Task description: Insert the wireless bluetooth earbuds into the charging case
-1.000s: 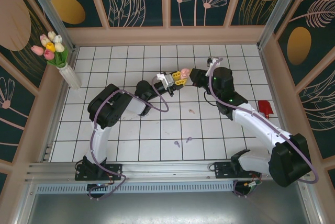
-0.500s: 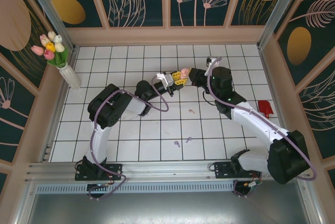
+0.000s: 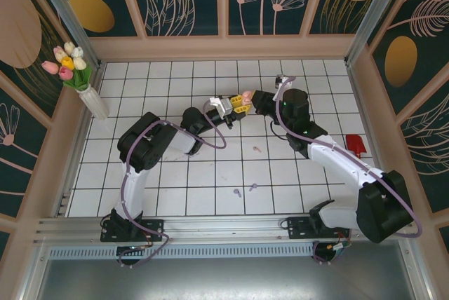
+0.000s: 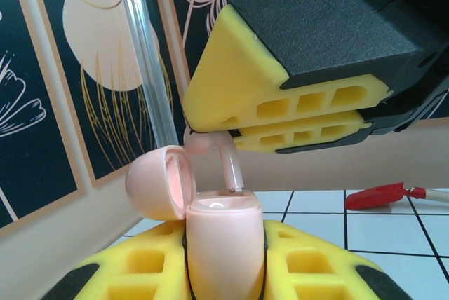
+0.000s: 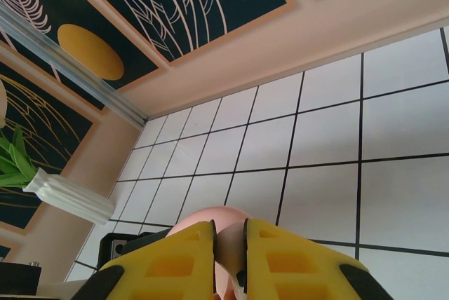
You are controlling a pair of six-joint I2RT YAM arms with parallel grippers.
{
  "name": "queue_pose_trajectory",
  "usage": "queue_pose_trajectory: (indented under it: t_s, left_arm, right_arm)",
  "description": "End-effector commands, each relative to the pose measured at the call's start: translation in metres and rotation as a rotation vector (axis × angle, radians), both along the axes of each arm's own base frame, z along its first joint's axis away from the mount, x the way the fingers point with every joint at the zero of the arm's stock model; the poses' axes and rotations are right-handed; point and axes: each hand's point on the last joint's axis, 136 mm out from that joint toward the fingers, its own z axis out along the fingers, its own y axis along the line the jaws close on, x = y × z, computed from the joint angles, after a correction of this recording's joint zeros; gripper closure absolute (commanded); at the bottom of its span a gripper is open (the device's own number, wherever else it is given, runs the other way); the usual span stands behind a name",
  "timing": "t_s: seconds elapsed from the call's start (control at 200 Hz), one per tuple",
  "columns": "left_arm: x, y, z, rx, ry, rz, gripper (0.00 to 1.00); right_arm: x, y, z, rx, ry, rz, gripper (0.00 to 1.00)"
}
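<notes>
Top external view, near edge: the bases of both arms are bolted side by side at the white tiled table (image 3: 140, 181). Just beyond them, a lilac earbud (image 3: 238, 191) and a second lilac earbud (image 3: 253, 187) lie close together on the tiles. A loose pale pink earbud (image 3: 257, 149) lies farther in, well apart from the lilac pair. A red tool (image 3: 356, 146) rests near the right wall.

Mid-table: both arms are extended toward the centre, where the left end effector (image 3: 238, 106) and the right end effector (image 3: 254, 99) meet tip to tip above the tiles.

Left wrist view: the left end effector is clamped on a pale pink charging case (image 4: 224, 244), which is held upright between yellow fingers (image 4: 140, 272). The lid (image 4: 158, 181) is hinged open to the left. A held pale pink earbud (image 4: 228, 156) is pinched from above under the right end effector's yellow pads (image 4: 280, 97), which are closed on its head. Its stem points down to the open top of the case. Whether it is fully seated cannot be told.

Right wrist view: pink is seen between the nearly closed fingers.

Far left: a white vase (image 3: 93, 101) of tulips (image 3: 66, 58) stands at the corner wall.
</notes>
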Motion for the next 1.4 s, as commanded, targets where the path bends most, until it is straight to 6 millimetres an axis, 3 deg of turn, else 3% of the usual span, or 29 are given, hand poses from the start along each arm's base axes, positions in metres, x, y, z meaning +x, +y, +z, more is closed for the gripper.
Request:
queue_pose_trajectory:
  t_s: [0.0,0.791,1.056,1.251,1.396]
  left_arm:
    - [-0.004,-0.002,0.017,-0.046,-0.05,-0.02,1.0]
    - [0.0,-0.004,0.017,-0.049,-0.028,-0.018,1.0]
    - [0.0,-0.001,0.014,-0.06,-0.015,-0.013,1.0]
    - [-0.001,0.002,0.013,-0.07,-0.014,-0.003,1.0]
    - [-0.002,0.004,0.012,-0.075,-0.014,0.004,1.0]
  right_arm:
    - [0.001,0.007,0.011,0.033,-0.025,0.029,0.85]
    - [-0.008,0.019,-0.021,-0.069,0.033,0.067,0.82]
    - [-0.001,0.011,-0.003,-0.06,0.028,0.021,0.59]
    - [-0.001,-0.005,0.034,0.005,-0.007,-0.008,0.39]
    - [-0.006,-0.02,0.057,0.033,-0.013,-0.047,0.34]
